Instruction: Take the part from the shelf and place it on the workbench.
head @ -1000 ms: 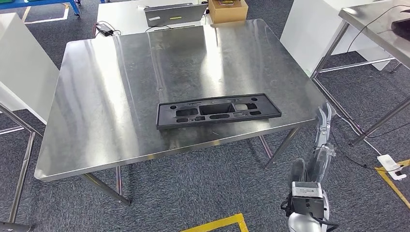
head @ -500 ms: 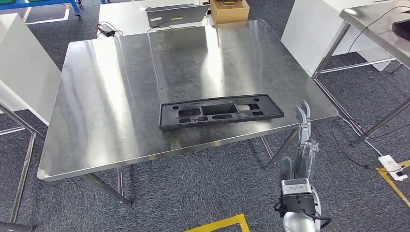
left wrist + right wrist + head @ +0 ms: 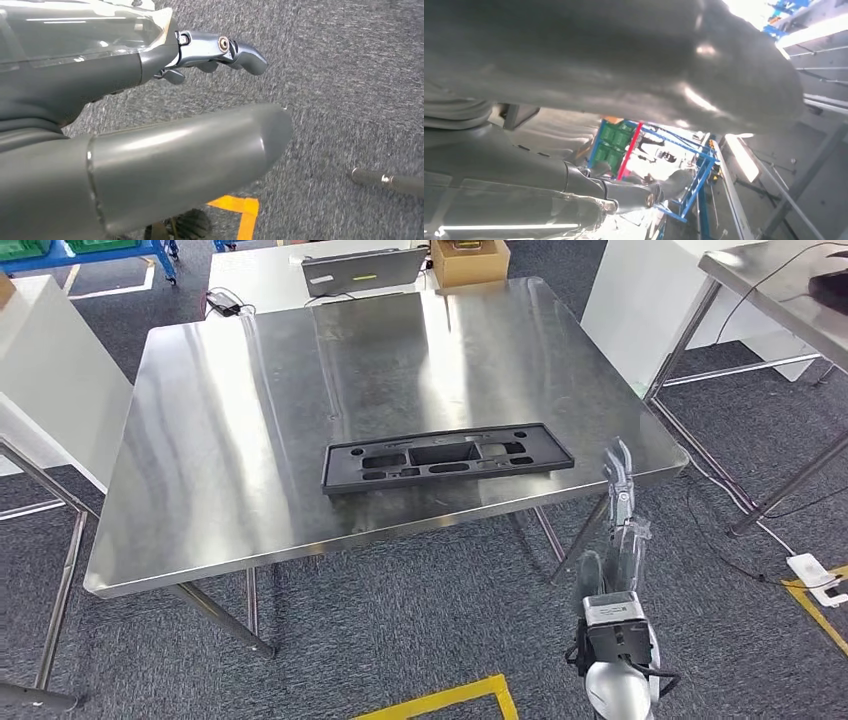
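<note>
- The black part (image 3: 447, 457) lies flat on the steel workbench (image 3: 250, 390), near its front edge, with nothing touching it.
- The right hand (image 3: 622, 505) hangs off the bench's front right corner, fingers (image 3: 617, 468) stretched out straight and apart, holding nothing.
- The left hand (image 3: 150, 100) is above grey carpet (image 3: 350, 75), its thumb and fingers (image 3: 235, 47) spread, holding nothing.

The long black plastic part (image 3: 447, 457) lies near the front edge of the steel workbench (image 3: 250, 390) — bare metal all round it — with the laptop (image 3: 362, 268) and cardboard box (image 3: 469, 260) standing beyond the far edge.
</note>
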`<state>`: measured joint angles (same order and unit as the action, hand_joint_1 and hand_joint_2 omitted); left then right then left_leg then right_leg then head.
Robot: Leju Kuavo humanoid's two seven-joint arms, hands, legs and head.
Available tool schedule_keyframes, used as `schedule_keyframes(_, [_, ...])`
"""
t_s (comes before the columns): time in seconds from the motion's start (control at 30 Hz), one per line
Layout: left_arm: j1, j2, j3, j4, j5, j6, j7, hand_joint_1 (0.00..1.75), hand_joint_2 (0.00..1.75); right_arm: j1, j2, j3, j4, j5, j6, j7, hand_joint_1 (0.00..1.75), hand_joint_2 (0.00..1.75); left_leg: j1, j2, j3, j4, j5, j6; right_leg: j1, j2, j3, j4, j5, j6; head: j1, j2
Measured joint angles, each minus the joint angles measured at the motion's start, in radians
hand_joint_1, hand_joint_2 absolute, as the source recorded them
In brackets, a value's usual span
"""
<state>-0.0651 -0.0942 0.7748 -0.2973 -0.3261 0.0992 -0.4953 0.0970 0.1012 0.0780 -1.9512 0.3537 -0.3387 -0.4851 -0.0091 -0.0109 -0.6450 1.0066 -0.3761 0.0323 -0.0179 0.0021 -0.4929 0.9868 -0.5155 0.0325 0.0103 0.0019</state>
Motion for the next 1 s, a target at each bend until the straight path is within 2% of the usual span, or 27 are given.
schedule_keyframes(0.03, [0.001,-0.001,0.002,0.000,-0.005,0.000,-0.001,0.00,0.00,-0.002,-0.001,0.001,0.003,-0.006,-0.001,0.000,0.00,0.00,0.004,0.000,-0.005,0.009,-0.013,-0.008,-0.002,-0.002,-0.004,-0.002,0.008,-0.011,0.000,0.000])
schedule_keyframes(0.07, [0.002,-0.002,0.006,0.000,-0.009,0.001,-0.002,0.00,0.00,-0.004,-0.002,0.002,0.006,-0.012,-0.003,0.000,0.00,0.00,0.008,0.001,-0.015,0.034,-0.043,-0.014,-0.006,-0.004,-0.008,-0.006,0.019,-0.024,-0.001,0.000])
schedule_keyframes(0.1, [0.002,-0.002,0.009,0.000,-0.013,0.002,-0.004,0.00,0.00,-0.006,-0.003,0.002,0.009,-0.016,-0.005,0.000,0.00,0.00,0.013,0.001,-0.029,0.080,-0.088,-0.019,-0.009,-0.007,-0.014,-0.007,0.029,-0.032,-0.001,0.000])
schedule_keyframes(0.17, [0.002,-0.004,0.014,0.000,-0.020,0.004,-0.006,0.00,0.00,-0.008,-0.005,0.003,0.014,-0.020,-0.006,0.000,0.00,0.00,0.021,0.003,-0.058,0.197,-0.177,-0.031,-0.005,-0.009,-0.032,-0.006,0.047,-0.038,-0.003,0.000])
schedule_keyframes(0.2, [0.003,-0.004,0.015,0.000,-0.023,0.004,-0.007,0.00,0.00,-0.009,-0.006,0.003,0.017,-0.021,-0.006,0.000,0.00,0.00,0.025,0.003,-0.061,0.239,-0.197,-0.037,-0.004,-0.010,-0.044,-0.004,0.055,-0.036,-0.003,0.000])
schedule_keyframes(0.23, [0.003,-0.005,0.016,0.000,-0.026,0.004,-0.008,0.00,0.00,-0.009,-0.006,0.003,0.020,-0.021,-0.007,0.000,0.00,0.00,0.028,0.004,-0.050,0.251,-0.198,-0.041,-0.003,-0.011,-0.055,-0.002,0.062,-0.034,-0.003,0.000])
schedule_keyframes(0.27, [0.002,-0.005,0.016,0.000,-0.027,0.004,-0.008,0.00,0.00,-0.009,-0.007,0.003,0.023,-0.023,-0.007,0.000,0.00,0.00,0.031,0.005,-0.019,0.227,-0.182,-0.043,-0.003,-0.011,-0.066,0.000,0.068,-0.031,-0.003,0.000])
schedule_keyframes(0.3, [0.002,-0.005,0.017,0.000,-0.028,0.004,-0.009,0.00,0.00,-0.010,-0.008,0.002,0.025,-0.024,-0.008,0.000,0.00,0.00,0.034,0.006,0.028,0.170,-0.160,-0.042,-0.004,-0.012,-0.076,0.004,0.074,-0.028,-0.003,0.000])
schedule_keyframes(0.37, [0.000,-0.005,0.017,0.000,-0.030,0.005,-0.011,0.00,0.00,-0.011,-0.010,0.002,0.029,-0.027,-0.009,0.000,0.00,0.00,0.032,0.007,0.123,0.038,-0.139,-0.035,-0.004,-0.012,-0.089,0.008,0.085,-0.016,-0.002,0.000])
schedule_keyframes(0.4, [0.000,-0.005,0.017,0.001,-0.031,0.006,-0.012,0.00,0.00,-0.013,-0.011,0.003,0.030,-0.028,-0.010,0.000,0.00,0.00,0.028,0.006,0.148,0.000,-0.137,-0.029,-0.004,-0.013,-0.092,0.009,0.091,-0.010,-0.001,0.000])
schedule_keyframes(0.43, [0.000,-0.005,0.017,0.001,-0.031,0.006,-0.013,0.00,0.00,-0.015,-0.012,0.003,0.031,-0.028,-0.010,0.001,0.00,0.00,0.024,0.006,0.154,-0.015,-0.139,-0.023,-0.005,-0.014,-0.094,0.009,0.097,-0.002,0.000,0.000])
schedule_keyframes(0.5, [0.001,-0.005,0.018,0.001,-0.032,0.006,-0.016,0.00,0.00,-0.018,-0.013,0.003,0.033,-0.028,-0.012,0.001,0.00,0.00,0.019,0.007,0.145,-0.020,-0.122,-0.006,-0.005,-0.015,-0.097,0.007,0.108,0.013,0.000,0.000])
schedule_keyframes(0.53, [0.001,-0.006,0.018,0.002,-0.033,0.006,-0.019,0.00,0.00,-0.019,-0.015,0.003,0.033,-0.028,-0.014,0.001,0.00,0.00,0.019,0.009,0.140,-0.027,-0.110,0.002,-0.005,-0.014,-0.104,0.014,0.102,0.016,0.000,0.000])
schedule_keyframes(0.57, [0.001,-0.007,0.018,0.002,-0.035,0.006,-0.022,0.00,0.00,-0.019,-0.017,0.003,0.034,-0.028,-0.015,0.001,0.00,0.00,0.020,0.012,0.132,-0.035,-0.097,0.012,-0.004,-0.013,-0.116,0.034,0.081,0.014,0.002,0.000])
schedule_keyframes(0.6, [0.001,-0.009,0.018,0.003,-0.036,0.005,-0.025,0.00,0.00,-0.020,-0.019,0.003,0.034,-0.028,-0.017,0.001,0.00,0.00,0.022,0.014,0.121,-0.042,-0.082,0.019,-0.003,-0.011,-0.133,0.074,0.044,0.008,0.003,0.000])
schedule_keyframes(0.67, [0.002,-0.009,0.018,0.004,-0.039,0.003,-0.028,0.00,0.00,-0.019,-0.023,0.003,0.036,-0.029,-0.019,0.002,0.00,0.00,0.019,0.016,0.093,-0.042,-0.061,0.025,-0.004,-0.009,-0.170,0.195,-0.044,-0.004,0.006,0.000])
schedule_keyframes(0.7, [0.003,-0.009,0.019,0.004,-0.040,0.002,-0.030,0.00,0.00,-0.019,-0.025,0.003,0.037,-0.030,-0.020,0.003,0.00,0.00,0.019,0.017,0.078,-0.041,-0.049,0.024,-0.005,-0.009,-0.178,0.251,-0.070,-0.001,0.006,0.000])
schedule_keyframes(0.73, [0.003,-0.010,0.019,0.005,-0.041,-0.001,-0.031,0.00,0.00,-0.019,-0.028,0.003,0.037,-0.030,-0.022,0.004,0.00,0.00,0.019,0.018,0.063,-0.040,-0.037,0.023,-0.005,-0.008,-0.175,0.283,-0.076,0.007,0.007,0.000])
schedule_keyframes(0.77, [0.004,-0.010,0.019,0.006,-0.041,-0.003,-0.031,0.00,0.00,-0.019,-0.029,0.003,0.037,-0.030,-0.023,0.004,0.00,0.00,0.019,0.018,0.048,-0.039,-0.026,0.020,-0.007,-0.008,-0.154,0.280,-0.063,0.020,0.007,0.000])
schedule_keyframes(0.8, [0.004,-0.011,0.019,0.007,-0.041,-0.004,-0.032,0.00,0.00,-0.019,-0.030,0.003,0.037,-0.031,-0.023,0.004,0.00,0.00,0.020,0.019,0.033,-0.035,-0.016,0.016,-0.010,-0.009,-0.114,0.241,-0.042,0.034,0.007,0.000])
schedule_keyframes(0.83, [0.005,-0.011,0.019,0.008,-0.042,-0.005,-0.032,0.00,0.00,-0.019,-0.031,0.003,0.037,-0.031,-0.024,0.004,0.00,0.00,0.020,0.018,0.019,-0.029,-0.007,0.011,-0.013,-0.008,-0.063,0.176,-0.025,0.044,0.007,0.000])
schedule_keyframes(0.87, [0.005,-0.011,0.019,0.009,-0.042,-0.006,-0.033,0.00,0.00,-0.020,-0.031,0.003,0.037,-0.031,-0.025,0.004,0.00,0.00,0.019,0.018,0.005,-0.021,0.000,0.005,-0.014,-0.007,-0.008,0.102,-0.019,0.049,0.008,0.000])
schedule_keyframes(0.9, [0.005,-0.011,0.019,0.009,-0.043,-0.006,-0.034,0.00,0.00,-0.019,-0.031,0.004,0.037,-0.030,-0.026,0.005,0.00,0.00,0.017,0.018,-0.006,-0.012,0.007,-0.001,-0.012,-0.006,0.026,0.045,-0.024,0.047,0.008,0.000])
schedule_keyframes(0.93, [0.006,-0.010,0.019,0.009,-0.044,-0.006,-0.036,0.00,0.00,-0.017,-0.031,0.004,0.037,-0.030,-0.029,0.006,0.00,0.00,0.015,0.018,-0.013,-0.006,0.014,-0.007,-0.009,-0.004,0.044,0.011,-0.032,0.041,0.009,0.000])
schedule_keyframes(0.97, [0.007,-0.010,0.019,0.010,-0.046,-0.006,-0.038,0.00,0.00,-0.013,-0.031,0.004,0.037,-0.030,-0.032,0.006,0.00,0.00,0.014,0.017,-0.017,-0.003,0.022,-0.011,-0.005,-0.003,0.046,-0.001,-0.037,0.033,0.009,0.000])
schedule_keyframes(1.0, [0.009,-0.010,0.019,0.010,-0.047,-0.006,-0.040,0.00,0.00,-0.009,-0.031,0.004,0.037,-0.029,-0.035,0.007,0.00,0.00,0.016,0.017,-0.019,-0.003,0.028,-0.016,-0.007,-0.003,0.036,0.001,-0.034,0.022,0.009,0.000])
